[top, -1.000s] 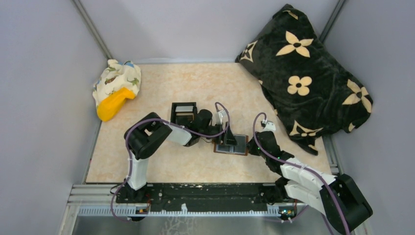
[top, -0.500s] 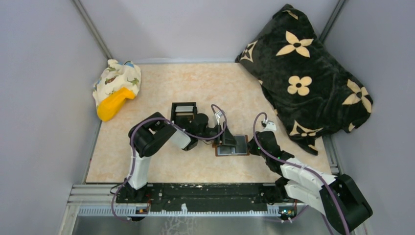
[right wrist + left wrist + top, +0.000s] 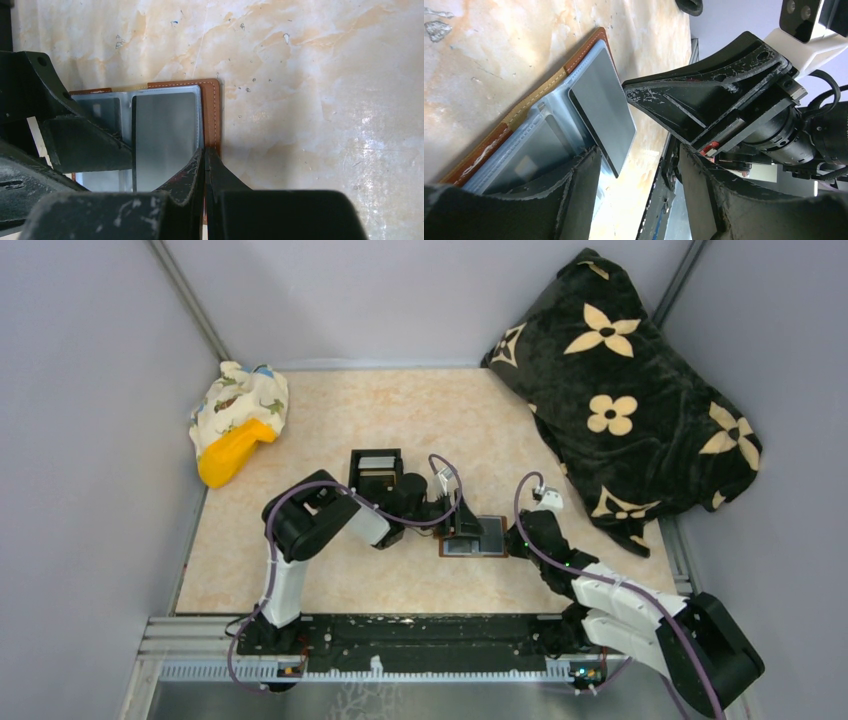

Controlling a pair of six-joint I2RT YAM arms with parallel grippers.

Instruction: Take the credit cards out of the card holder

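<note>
The card holder lies open on the table, reddish-brown outside and blue-grey inside. A grey credit card sticks partway out of its pocket; it also shows in the right wrist view. My left gripper is open over the holder's left half, with one finger resting on the inside and the card's corner between the jaws. My right gripper is shut on the card holder's brown right edge. In the top view the left gripper and the right gripper meet at the holder.
A black blanket with cream flowers fills the back right. A patterned cloth bundle with a yellow object lies at the back left. A small black box stands behind the left arm. A metal rail runs along the near edge.
The left gripper has closed a little over the holder. The holder has turned slightly to lie squarer. The right gripper has stayed on its edge.
</note>
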